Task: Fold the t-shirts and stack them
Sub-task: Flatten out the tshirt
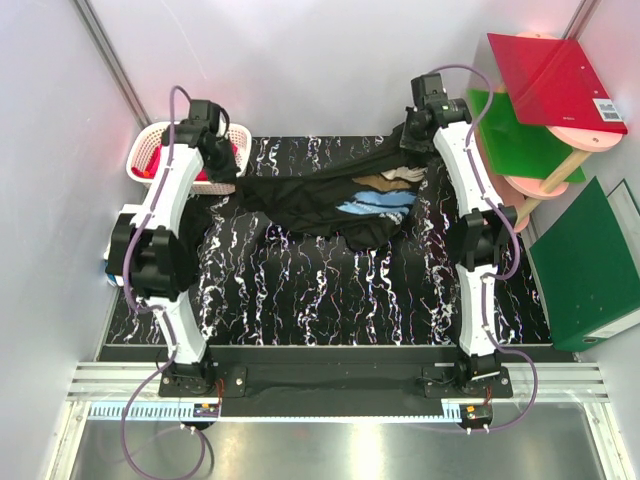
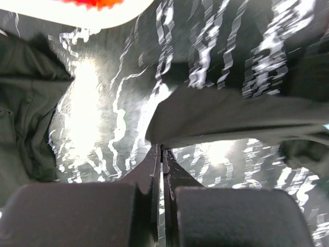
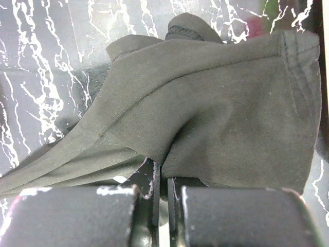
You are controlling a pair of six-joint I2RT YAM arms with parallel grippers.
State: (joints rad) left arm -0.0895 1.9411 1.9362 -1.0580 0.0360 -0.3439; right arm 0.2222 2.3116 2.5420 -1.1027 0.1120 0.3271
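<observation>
T-shirt (image 1: 300,195) bunched over the desk (image 1: 300,290), left end effector (image 2: 162,152) and right end effector (image 3: 162,175) each clenched on an edge, apparently to spread it flat for folding.

The black short-sleeved cloth t-shirt (image 1: 300,195) is soft, matt knit with a stitched hem, and its blue and pale chest strokes look like flat print. The black, white-veined marble-pattern worktop (image 1: 330,290) is smooth and glossy, with bright glare. The white lattice basket (image 1: 140,155) looks like plastic. The silver near-edge rail (image 1: 340,380) is ribbed metal. The red flat panel (image 1: 550,75) is smooth and slightly shiny.
</observation>
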